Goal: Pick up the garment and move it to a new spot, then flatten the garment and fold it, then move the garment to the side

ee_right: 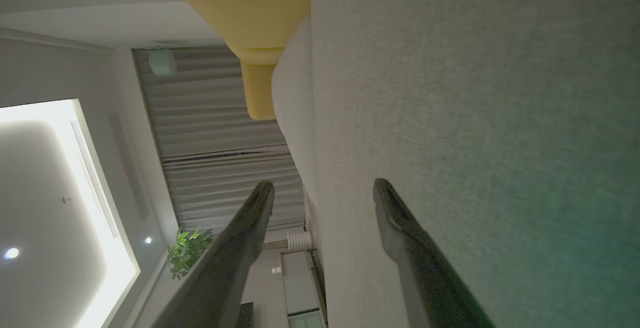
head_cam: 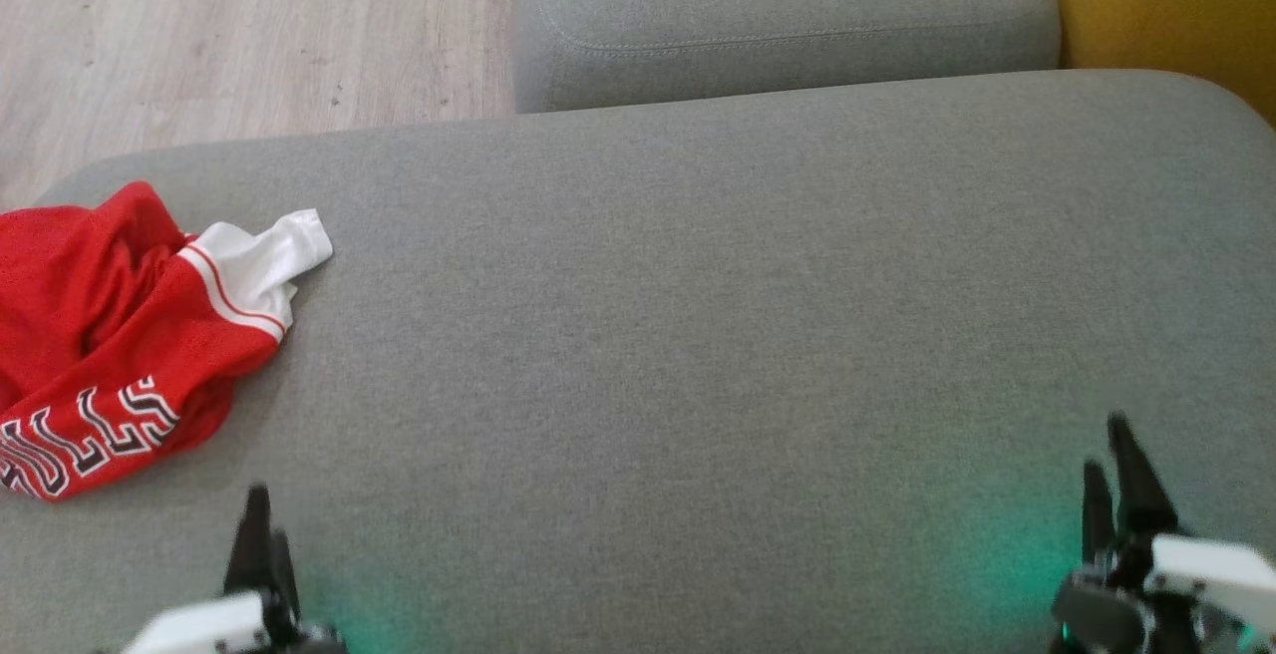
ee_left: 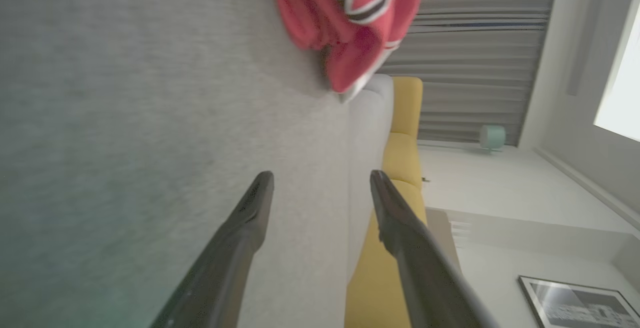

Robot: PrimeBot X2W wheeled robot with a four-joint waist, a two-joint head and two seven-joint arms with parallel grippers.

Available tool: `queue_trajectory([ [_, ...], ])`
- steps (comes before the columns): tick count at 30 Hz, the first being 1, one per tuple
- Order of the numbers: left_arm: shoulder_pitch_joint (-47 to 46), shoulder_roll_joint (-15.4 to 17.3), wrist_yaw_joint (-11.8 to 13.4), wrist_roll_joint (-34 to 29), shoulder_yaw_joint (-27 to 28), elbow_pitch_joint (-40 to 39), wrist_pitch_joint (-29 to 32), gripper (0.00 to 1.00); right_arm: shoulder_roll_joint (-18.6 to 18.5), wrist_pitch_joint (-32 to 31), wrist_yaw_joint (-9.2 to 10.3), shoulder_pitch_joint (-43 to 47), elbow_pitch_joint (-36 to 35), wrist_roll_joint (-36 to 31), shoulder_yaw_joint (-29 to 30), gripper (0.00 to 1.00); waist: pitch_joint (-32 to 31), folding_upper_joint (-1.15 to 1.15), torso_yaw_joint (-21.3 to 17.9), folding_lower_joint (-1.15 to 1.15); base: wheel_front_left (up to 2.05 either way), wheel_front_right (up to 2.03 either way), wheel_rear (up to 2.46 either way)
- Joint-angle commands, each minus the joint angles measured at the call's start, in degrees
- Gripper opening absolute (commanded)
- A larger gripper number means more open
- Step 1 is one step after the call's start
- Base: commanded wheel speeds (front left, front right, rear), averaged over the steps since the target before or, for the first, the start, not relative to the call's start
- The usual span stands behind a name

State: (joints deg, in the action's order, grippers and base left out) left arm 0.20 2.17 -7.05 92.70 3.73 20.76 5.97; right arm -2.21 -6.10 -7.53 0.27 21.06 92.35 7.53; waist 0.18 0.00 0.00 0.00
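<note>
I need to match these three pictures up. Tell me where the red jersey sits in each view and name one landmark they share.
Head view: the red jersey lies crumpled at the left edge, on the grey sofa cushion.
Left wrist view: the jersey is at top centre, beyond the open fingers.
Right wrist view: not in this picture.
Shared landmark: the yellow cushion beside the grey one.

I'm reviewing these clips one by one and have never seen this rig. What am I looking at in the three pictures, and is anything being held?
A two-armed robot faces a grey sofa cushion. The head view looks down from its head: the left gripper shows at lower left, the right gripper at lower right. The other two views look along each gripper's dark fingers from the wrists. A crumpled red-and-white basketball jersey lies on the cushion's left end. Both grippers are open and hold nothing.
</note>
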Motion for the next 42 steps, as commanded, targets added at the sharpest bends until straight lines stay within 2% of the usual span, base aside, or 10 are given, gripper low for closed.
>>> queue_trajectory([
  [1,-1.1,0.1,0.0,0.0,-0.1,-1.2,-0.1,1.00,-0.1,0.1,0.00,-1.1,-1.3,0.0,-0.1,1.00,0.0,0.00,0.0,0.00,0.00,0.00,0.00],
  [8,-0.7,0.2,0.0,-1.0,-1.2,-1.9,-1.3,1.00,-0.2,1.2,0.00,-0.8,-1.9,-0.5,-1.8,1.00,-0.6,0.00,0.0,0.00,0.00,0.00,0.00],
  [13,-0.3,0.2,0.1,-4.1,-1.0,-2.1,-2.1,1.00,-0.3,2.2,0.00,-0.7,-1.8,-3.2,-2.6,1.00,-1.1,0.00,-0.1,0.00,0.00,0.00,0.00],
  [21,0.5,0.2,0.6,-11.2,-1.5,-4.0,-3.7,1.00,-0.2,3.7,0.01,-0.1,-2.6,-11.1,-3.0,1.00,-1.9,0.00,0.0,0.00,0.00,0.00,0.00],
  [31,1.8,0.3,2.5,-21.3,-3.1,-7.4,-5.5,1.00,-0.2,5.5,0.01,0.6,-5.5,-22.5,-5.1,1.00,-2.7,0.00,-0.2,0.00,0.00,0.00,0.00],
  [42,2.1,0.3,4.4,-29.6,-5.0,-9.8,-7.2,1.00,-0.3,7.2,0.01,0.9,-7.7,-31.4,-6.7,1.00,-3.1,0.00,-0.4,0.00,0.00,0.00,0.00],
])
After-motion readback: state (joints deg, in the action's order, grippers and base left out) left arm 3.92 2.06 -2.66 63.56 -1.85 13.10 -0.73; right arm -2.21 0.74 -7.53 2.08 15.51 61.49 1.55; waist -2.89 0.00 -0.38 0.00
